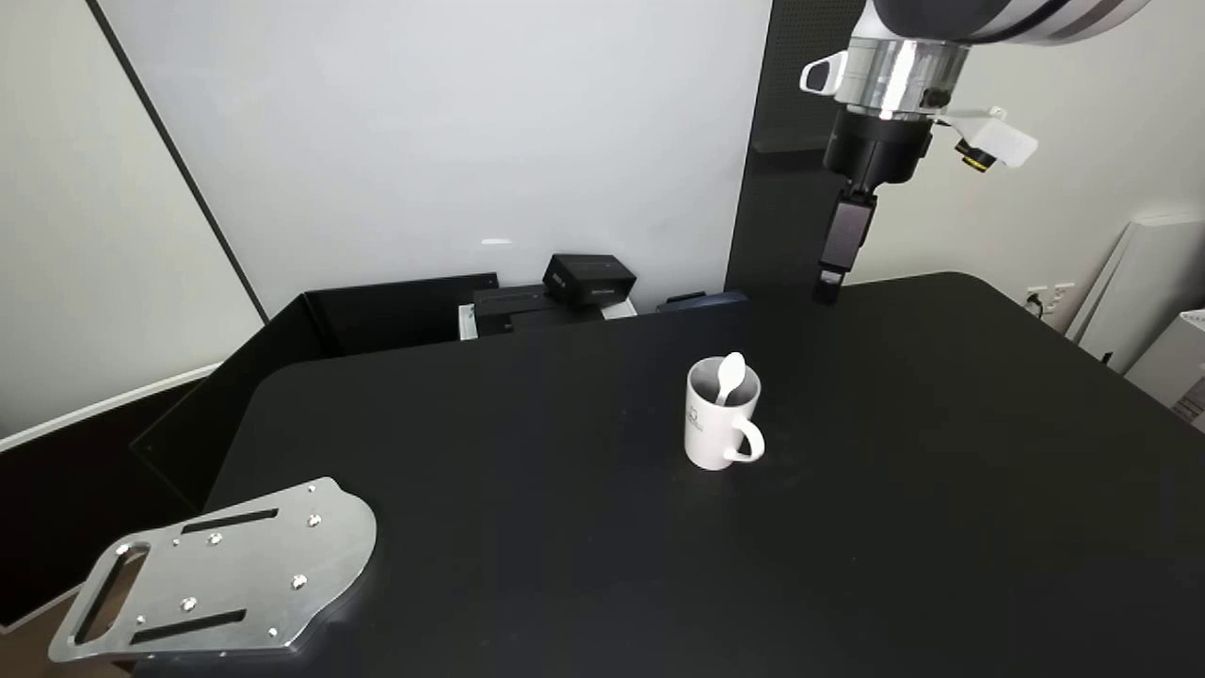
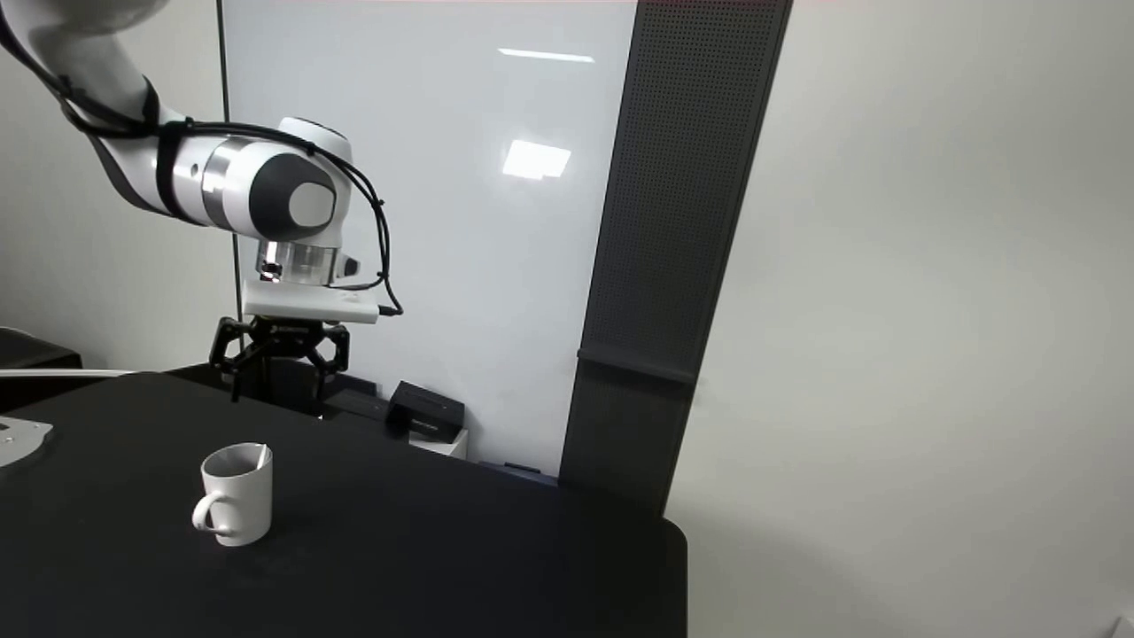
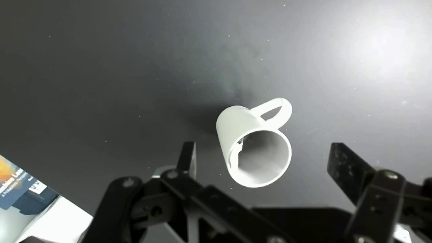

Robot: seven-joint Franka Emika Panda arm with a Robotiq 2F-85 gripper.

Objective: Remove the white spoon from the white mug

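Note:
The white mug (image 1: 708,438) stands upright on the black table, and it also shows in an exterior view (image 2: 250,507) and the wrist view (image 3: 234,126). The white spoon (image 1: 731,375) leans inside it, rounded bowl up, just above the rim; it also shows in an exterior view (image 2: 262,456). In the wrist view the spoon (image 3: 235,157) lies along the mug's left inner wall; its lower end is hidden. My gripper (image 3: 263,148) is open and empty, its fingers wide apart. In both exterior views the gripper (image 1: 828,285) (image 2: 277,390) hangs above the table, apart from the mug.
A silver metal plate (image 1: 254,570) with slots lies at the table's front left corner. Black boxes (image 1: 589,281) stand beyond the table's far edge by the white wall panel (image 1: 424,141). In the wrist view a printed item (image 3: 13,184) shows at lower left, past the table edge.

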